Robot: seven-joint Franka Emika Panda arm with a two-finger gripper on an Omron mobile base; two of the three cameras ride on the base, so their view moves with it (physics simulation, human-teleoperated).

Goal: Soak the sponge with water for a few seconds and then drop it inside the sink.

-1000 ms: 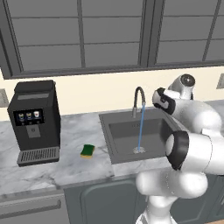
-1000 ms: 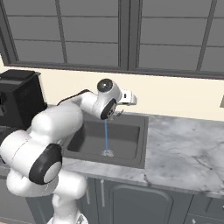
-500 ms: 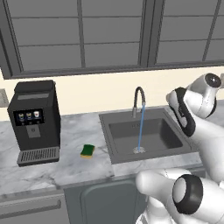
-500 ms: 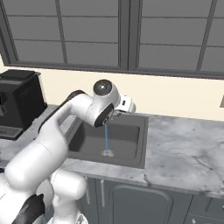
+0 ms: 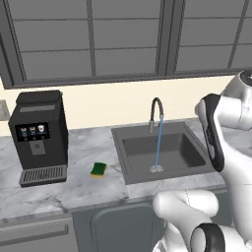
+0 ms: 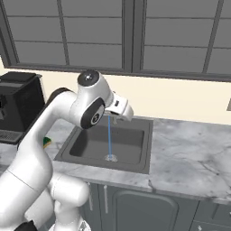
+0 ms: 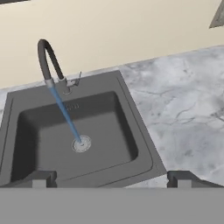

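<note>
The green-topped yellow sponge [image 5: 98, 170] lies flat on the marble counter, left of the sink [image 5: 183, 155], and its corner peeks out behind my arm [image 6: 47, 142]. From the gooseneck faucet [image 5: 155, 110] a thin blue stream of water [image 5: 158, 145] falls to the drain [image 7: 81, 143]. My gripper [image 7: 113, 178] hovers high over the sink's front rim, looking down into the basin [image 7: 131, 103]. It is open, with nothing between its fingertips [image 7: 43, 177]. The white hand [image 6: 119, 107] hangs well in front of the faucet, well away from the sponge.
A black coffee machine [image 5: 39, 135] stands on the counter far left of the sponge. Marble counter [image 7: 183, 100] stretches to the right of the sink. A beige wall and dark windows rise behind the faucet.
My arm has swung further right in the left base view and the hand has risen over the sink. The sponge has not moved and the water keeps running.
</note>
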